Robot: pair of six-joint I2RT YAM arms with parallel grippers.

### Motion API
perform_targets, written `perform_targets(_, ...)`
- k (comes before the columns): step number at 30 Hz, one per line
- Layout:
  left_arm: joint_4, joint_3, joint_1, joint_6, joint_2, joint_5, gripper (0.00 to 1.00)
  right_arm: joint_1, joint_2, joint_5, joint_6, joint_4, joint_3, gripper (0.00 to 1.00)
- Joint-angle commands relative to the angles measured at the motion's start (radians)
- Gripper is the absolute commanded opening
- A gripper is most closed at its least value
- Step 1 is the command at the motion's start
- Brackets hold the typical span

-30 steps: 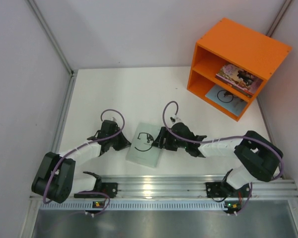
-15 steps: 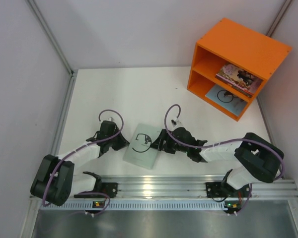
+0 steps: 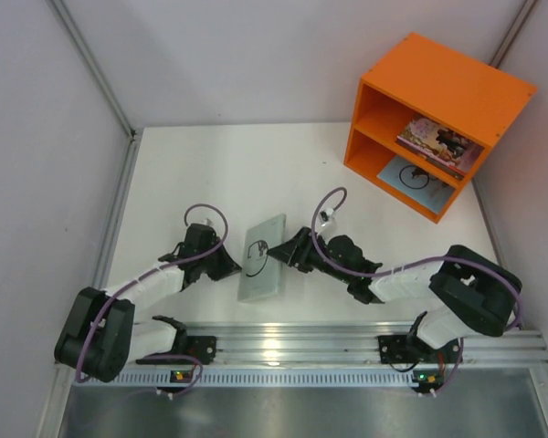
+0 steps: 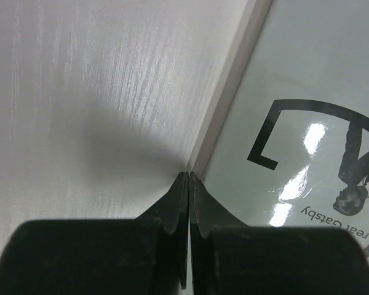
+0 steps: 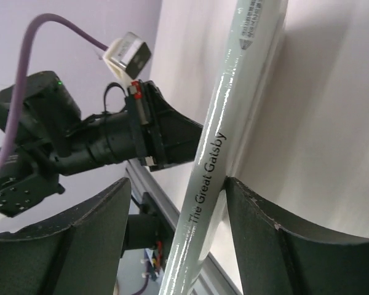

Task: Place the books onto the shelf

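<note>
1. Left gripper [image 3: 226, 263]: the jaws are pressed together. Their tips rest on the white tabletop [image 3: 210, 173] and butt against the left long edge of the book, acting as a stop.
2. Pale green thin book [image 3: 263, 260] with a glossy cover and a black swirl mark: it lies close to the near edge of the tabletop, roughly midway between the left and right edges. It appears tilted, with the spine side raised toward the right arm and the opposite edge down against the left jaw tips.
3. Right gripper [image 3: 288, 254]: the jaws stand apart and straddle the printed spine. No clamp is made yet.
4. Bright orange box-shaped shelf [image 3: 443, 91]: it stands at the far right corner of the tabletop, well apart from the book. A pink illustrated book [image 3: 438, 141] lies in the upper compartment and a light blue book [image 3: 409, 175] in the lower.
5. Step in hand, as judged: securing the book for pick-up.
6. Next move calls for closing the right jaws squarely on the spine. The glossy cover may slip, so the left stop should hold until the grip is firm. Then lift and carry to an open compartment.
</note>
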Motion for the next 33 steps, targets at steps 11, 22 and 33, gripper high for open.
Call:
perform_targets(11, -0.023, 0.070, -0.017, 0.004, -0.058, 0.065, 0.00, 0.030, 0.088, -0.001, -0.125, -0.391, 0.217, 0.43)
perform_targets(22, -0.409, 0.438, 0.021, 0.147, -0.229, -0.136, 0.70, -0.002, -0.110, 0.114, -0.004, -0.284, 0.184, 0.00)
perform_targets(33, -0.046, 0.121, 0.021, -0.204, -0.660, 0.097, 0.99, -0.004, -0.163, 0.335, 0.291, 0.084, 0.177, 0.00)
